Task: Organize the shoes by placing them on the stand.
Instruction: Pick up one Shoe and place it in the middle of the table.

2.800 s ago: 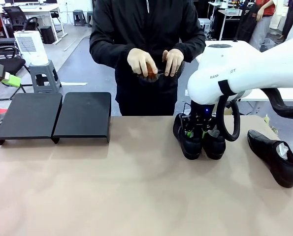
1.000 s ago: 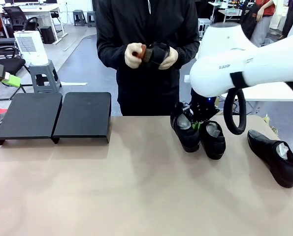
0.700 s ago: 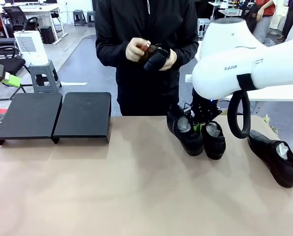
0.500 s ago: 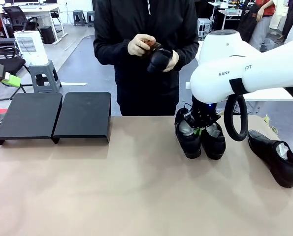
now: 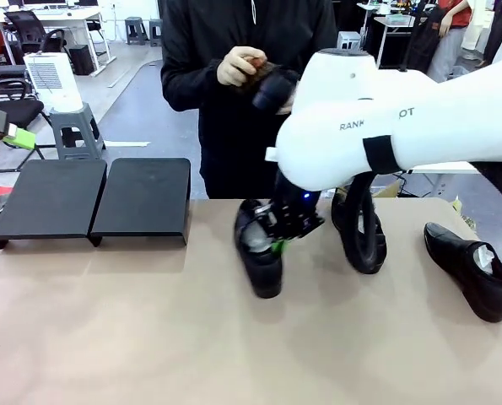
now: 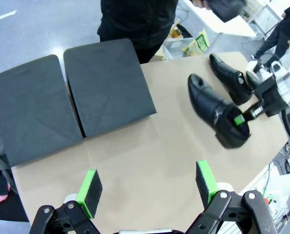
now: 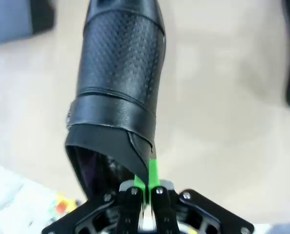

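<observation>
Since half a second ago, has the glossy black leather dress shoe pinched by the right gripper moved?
Yes. The shoe, clamped at its heel rim by the right gripper, has travelled left in the front view, closer to the low matte black stand.

The white right arm (image 5: 419, 118) bears the letters "RANK" and "OT".

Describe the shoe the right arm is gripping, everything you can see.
The shoe is glossy black leather, a slip-on with a perforated panel over the toe and a smooth band across the instep. A pale insole shows inside. The right jaws are shut on the thin rim of its opening, and the toe points away from them. It is mid-table, between the stand and another shoe. Whether its sole touches the table can't be told.
</observation>
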